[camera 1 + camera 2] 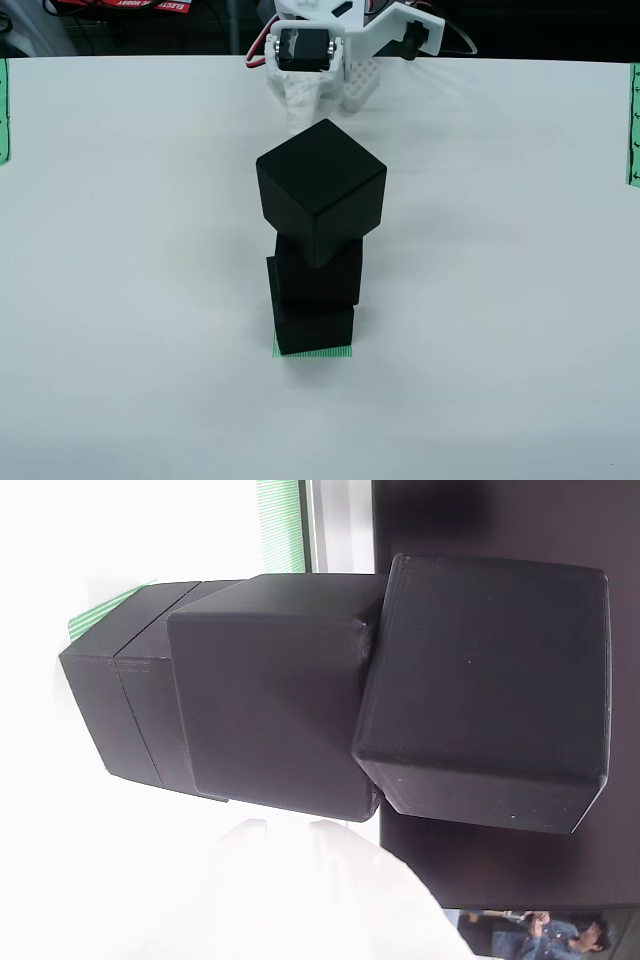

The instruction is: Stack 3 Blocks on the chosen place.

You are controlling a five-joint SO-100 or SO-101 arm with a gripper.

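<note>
White table (120, 300) bears three stacked blocks (318, 250); tool (325, 95) hangs behind, apart.

Bright even overhead light, blown-out white table (120, 300) (close side view), faint shadows

View from above and in front. Three black cubes stand stacked on a white table (130, 250). The bottom cube (314, 330) rests on a green striped square (313, 353), whose front edge shows below it. The middle cube (318, 277) sits on the bottom one, slightly offset. The top cube (320, 190) is turned corner-forward and overhangs the middle cube. Behind the stack, at the table's far edge, is the white robot arm (320, 60) with a black motor. Narrow green strips (633, 125) mark both side edges.
</note>
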